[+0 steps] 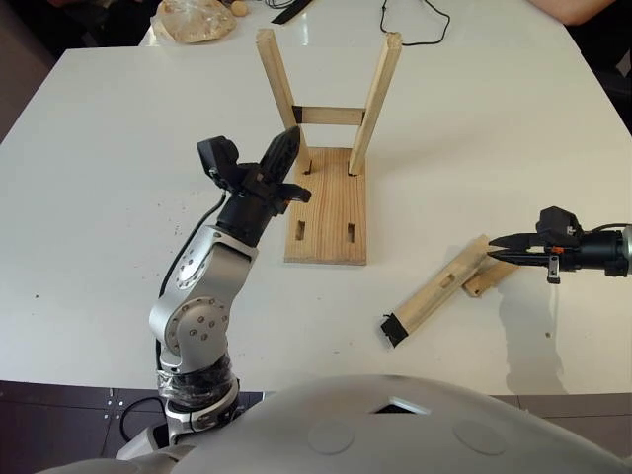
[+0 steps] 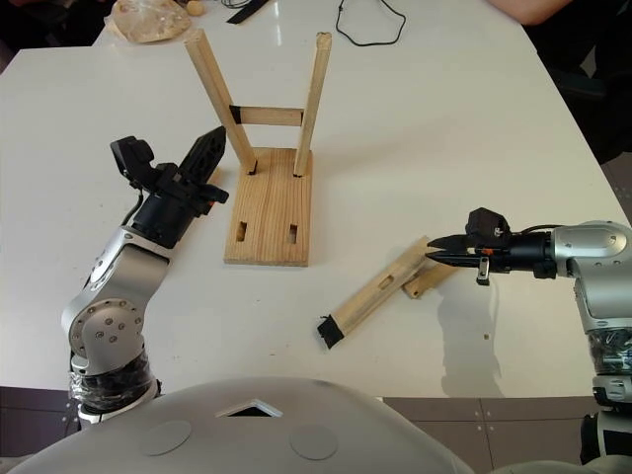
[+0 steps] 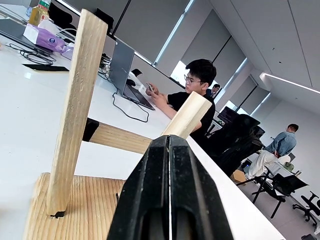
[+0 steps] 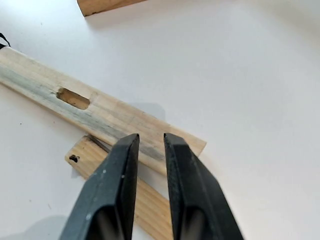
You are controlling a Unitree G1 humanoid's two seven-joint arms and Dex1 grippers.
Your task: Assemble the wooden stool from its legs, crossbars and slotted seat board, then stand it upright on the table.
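Half built: seat board (image 1: 326, 212) flat, leg pair (image 1: 376, 99) upright in far slots. Closed, empty left gripper (image 1: 290, 136) just left of board. Slightly parted right gripper (image 1: 495, 248) at loose leg (image 1: 439, 289), right of board. Risk: narrow opening shoves leg away instead of straddling it.

text: none readable | purple packet (image 3: 49, 38) near desk (image 3: 30, 100) far edge: print too small to tell | bottle (image 3: 39, 12) beside it: label blurred | numbers/signs: none readable

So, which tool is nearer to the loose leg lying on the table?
Right. The right tool sits at the end of the loose leg, just over it; the left tool is far off, beside the seat board.
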